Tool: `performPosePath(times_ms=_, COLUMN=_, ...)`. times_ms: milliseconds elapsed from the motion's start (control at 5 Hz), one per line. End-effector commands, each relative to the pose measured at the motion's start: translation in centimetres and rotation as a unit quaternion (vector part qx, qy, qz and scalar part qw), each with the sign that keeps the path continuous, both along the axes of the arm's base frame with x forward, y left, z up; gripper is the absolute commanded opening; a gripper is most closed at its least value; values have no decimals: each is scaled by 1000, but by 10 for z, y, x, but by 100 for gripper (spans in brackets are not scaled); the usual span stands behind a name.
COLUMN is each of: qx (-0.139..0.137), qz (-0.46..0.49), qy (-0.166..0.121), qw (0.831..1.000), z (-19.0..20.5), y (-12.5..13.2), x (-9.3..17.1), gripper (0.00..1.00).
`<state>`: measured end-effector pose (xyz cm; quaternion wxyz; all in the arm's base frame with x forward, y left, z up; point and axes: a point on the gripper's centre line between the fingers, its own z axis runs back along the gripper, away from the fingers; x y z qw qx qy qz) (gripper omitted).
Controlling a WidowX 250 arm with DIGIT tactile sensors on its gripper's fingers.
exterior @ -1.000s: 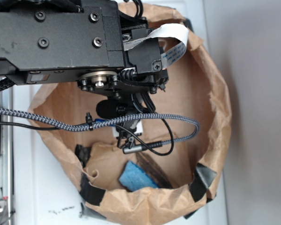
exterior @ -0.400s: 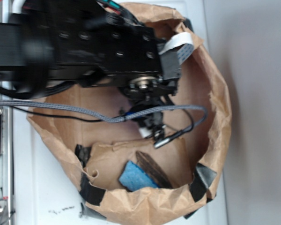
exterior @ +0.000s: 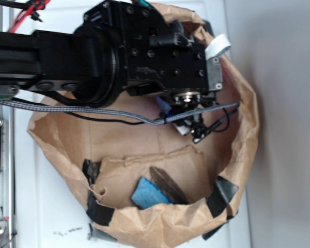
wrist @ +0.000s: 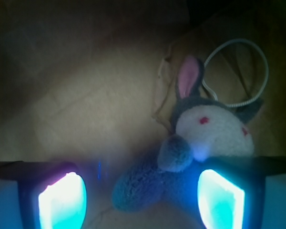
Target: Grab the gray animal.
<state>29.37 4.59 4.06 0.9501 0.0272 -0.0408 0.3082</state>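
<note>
A white table (exterior: 46, 206) carries a brown paper bag (exterior: 243, 119) with black tape. Inside the bag lie a blue sponge piece (exterior: 147, 195) and the gray plush donkey (wrist: 190, 152).

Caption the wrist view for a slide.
Open gripper hovers above the gray donkey lying on brown paper.

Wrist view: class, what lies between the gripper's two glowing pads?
In the wrist view, the gray animal lies partly in the gap of the open gripper, toward the right pad; bare brown paper fills the rest.
</note>
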Motion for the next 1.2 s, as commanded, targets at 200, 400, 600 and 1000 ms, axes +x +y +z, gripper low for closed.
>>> performPosePath(times_ms=200, qx=-27, qz=-34, qy=-36, qw=998, z=50, y=11, x=-9, gripper=100)
performPosePath(times_ms=400, qx=-32, qz=-42, qy=-22, qw=998, z=56, y=18, x=-17, gripper=100)
performPosePath(times_ms=600, qx=-17, qz=-32, qy=-22, qw=999, z=47, y=23, x=-18, gripper=100)
performPosePath(times_ms=1000, qx=39, qz=1, qy=-26, qw=999, z=22, y=15, x=-1, gripper=100)
